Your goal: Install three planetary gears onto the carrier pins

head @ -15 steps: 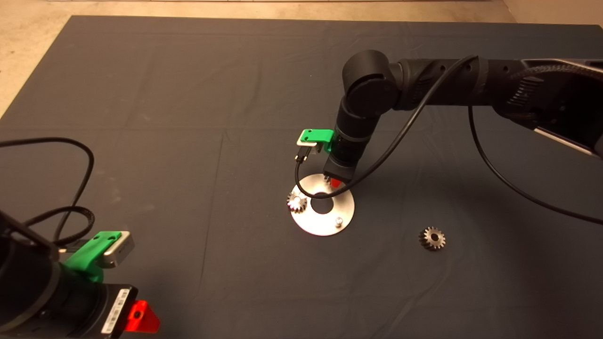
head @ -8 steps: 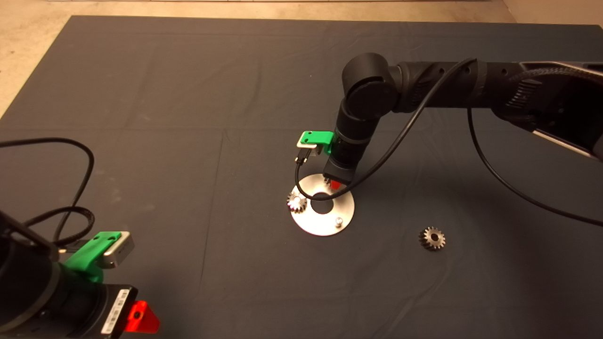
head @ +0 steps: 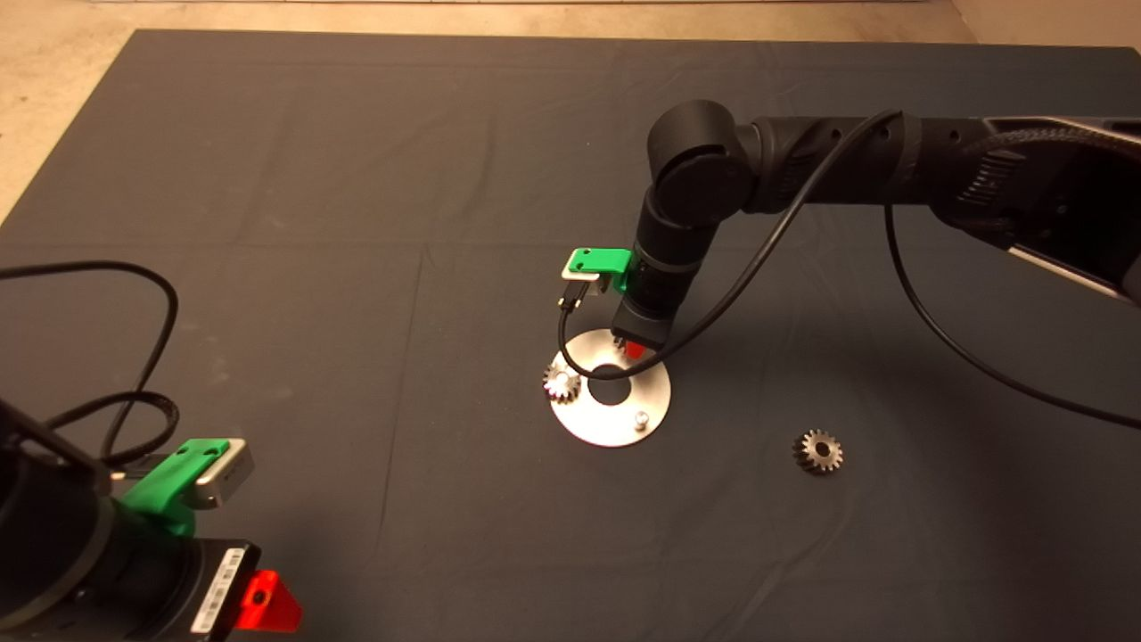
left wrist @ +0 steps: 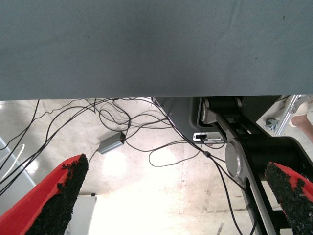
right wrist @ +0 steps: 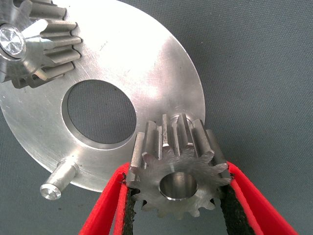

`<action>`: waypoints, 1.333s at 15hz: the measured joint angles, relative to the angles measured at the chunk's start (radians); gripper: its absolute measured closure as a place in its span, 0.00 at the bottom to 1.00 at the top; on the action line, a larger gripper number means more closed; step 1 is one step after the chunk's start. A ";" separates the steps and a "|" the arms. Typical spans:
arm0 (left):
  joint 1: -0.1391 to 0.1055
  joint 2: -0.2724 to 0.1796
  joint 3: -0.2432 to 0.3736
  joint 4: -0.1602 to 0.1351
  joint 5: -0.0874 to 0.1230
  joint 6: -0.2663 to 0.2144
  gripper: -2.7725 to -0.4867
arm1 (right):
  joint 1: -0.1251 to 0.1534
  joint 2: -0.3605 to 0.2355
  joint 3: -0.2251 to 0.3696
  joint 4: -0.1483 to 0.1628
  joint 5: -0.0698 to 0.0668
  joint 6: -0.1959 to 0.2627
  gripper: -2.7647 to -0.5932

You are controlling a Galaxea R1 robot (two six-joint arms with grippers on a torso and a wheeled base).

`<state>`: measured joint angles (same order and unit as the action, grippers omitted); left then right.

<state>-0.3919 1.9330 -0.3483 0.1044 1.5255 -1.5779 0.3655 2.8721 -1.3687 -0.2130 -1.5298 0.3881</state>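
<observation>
1. My right claw [right wrist: 176, 210] grips a gear [right wrist: 177, 169] between both pads, at the far edge of the disc [head: 610, 389]; the head view shows only a bit of this gear.
2. One gear [head: 562, 382] sits on a pin; one pin [head: 639, 417] stands bare.
3. The head view alone shows the third gear [head: 817, 450], on the mat [head: 357, 223] right of the disc.
4. My left claw [left wrist: 176, 196] waits at the mat's lower left, fingers spread wide.

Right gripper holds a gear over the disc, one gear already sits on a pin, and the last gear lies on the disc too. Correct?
Not quite: the last gear lies on the mat, apart from the disc, as the head view shows. The rest holds.
</observation>
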 joint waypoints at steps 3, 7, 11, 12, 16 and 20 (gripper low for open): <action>0.000 0.000 0.000 -0.001 0.000 0.000 0.07 | 0.000 0.000 0.000 0.000 0.000 0.000 0.80; 0.000 0.000 0.000 -0.004 0.000 0.000 0.07 | 0.000 0.000 0.000 -0.001 0.000 0.000 0.80; 0.000 0.000 0.000 -0.004 0.000 0.000 0.07 | 0.000 0.000 0.000 -0.001 0.000 0.000 0.80; 0.000 0.000 0.000 -0.004 0.000 0.000 0.07 | 0.000 0.000 0.000 -0.001 0.000 0.000 0.80; 0.000 0.000 0.000 -0.005 0.000 0.000 0.07 | 0.000 0.000 0.000 -0.005 0.000 -0.001 0.80; 0.000 0.000 0.004 -0.007 0.000 0.000 0.07 | 0.000 -0.001 0.000 -0.019 0.000 -0.002 0.80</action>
<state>-0.3919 1.9330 -0.3438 0.0974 1.5255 -1.5779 0.3655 2.8715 -1.3691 -0.2323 -1.5298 0.3862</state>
